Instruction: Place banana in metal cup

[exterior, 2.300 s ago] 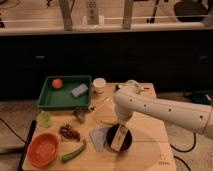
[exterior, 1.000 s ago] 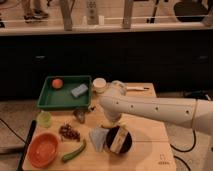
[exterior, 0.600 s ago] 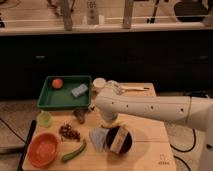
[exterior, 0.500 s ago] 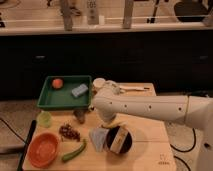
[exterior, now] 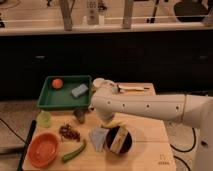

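- The metal cup (exterior: 80, 115) is standing just in front of the green tray (exterior: 50, 102), apart from the arm.
- The gripper (exterior: 106, 118) is swinging left off the dark bowl (exterior: 120, 141) and hanging low by the banana (exterior: 114, 124); spread or pinching, I cannot tell.
- The banana is lying between cup and bowl, so the pickup is probably starting.

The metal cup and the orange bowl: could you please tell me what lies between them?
The camera view shows a dark red cluster between the metal cup and the orange bowl. The gripper is right of the cup, by the banana.
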Robot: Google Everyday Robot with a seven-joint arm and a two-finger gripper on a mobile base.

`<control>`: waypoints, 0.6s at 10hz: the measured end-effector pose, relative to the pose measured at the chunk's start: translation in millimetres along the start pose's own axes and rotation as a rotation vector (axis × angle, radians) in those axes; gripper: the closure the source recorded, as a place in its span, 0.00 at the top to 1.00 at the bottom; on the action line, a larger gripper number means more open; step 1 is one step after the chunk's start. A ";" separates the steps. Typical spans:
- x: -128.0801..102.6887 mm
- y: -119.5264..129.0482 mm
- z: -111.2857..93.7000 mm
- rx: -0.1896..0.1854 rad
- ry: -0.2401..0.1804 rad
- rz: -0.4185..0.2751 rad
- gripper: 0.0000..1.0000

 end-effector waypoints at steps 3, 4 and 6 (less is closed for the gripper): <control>11.1 2.9 15.7 -0.020 -0.010 0.055 0.51; 14.3 2.5 20.2 -0.020 -0.013 0.073 0.63; 19.3 2.6 23.8 -0.019 -0.015 0.095 0.77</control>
